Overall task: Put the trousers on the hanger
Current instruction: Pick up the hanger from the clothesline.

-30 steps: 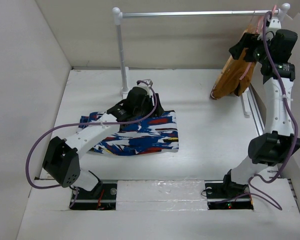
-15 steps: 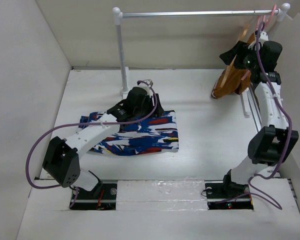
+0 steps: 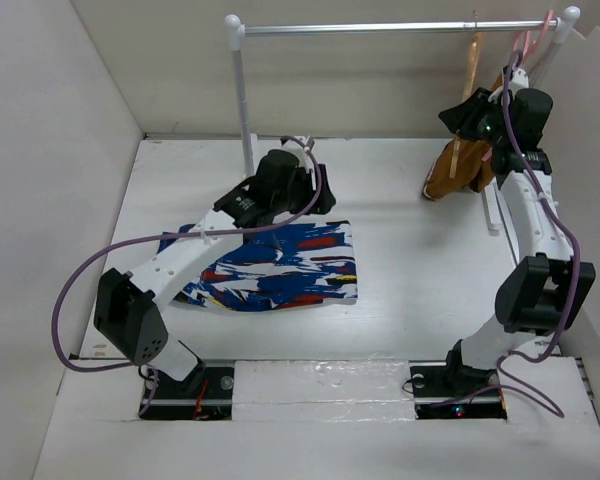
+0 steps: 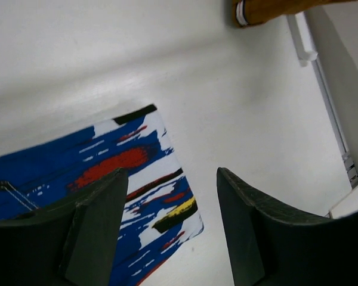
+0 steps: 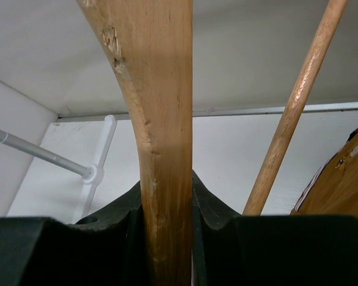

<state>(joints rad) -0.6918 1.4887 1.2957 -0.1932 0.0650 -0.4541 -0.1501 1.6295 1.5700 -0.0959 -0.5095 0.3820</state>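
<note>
Trousers: flat on the table, before the left arm. The cloth looks soft and light, likely to sag and slide, and is best pinched at a folded edge.
Left gripper: jaws part open, empty, poised over the trousers' far edge.
Right gripper: clamped on the hanger, near the right end of the rail.
Hanger: stiff, light wood by the look of it. Its lower bar is probably where the cloth should drape.
Brown garment: hangs just beside the hanger.
</note>
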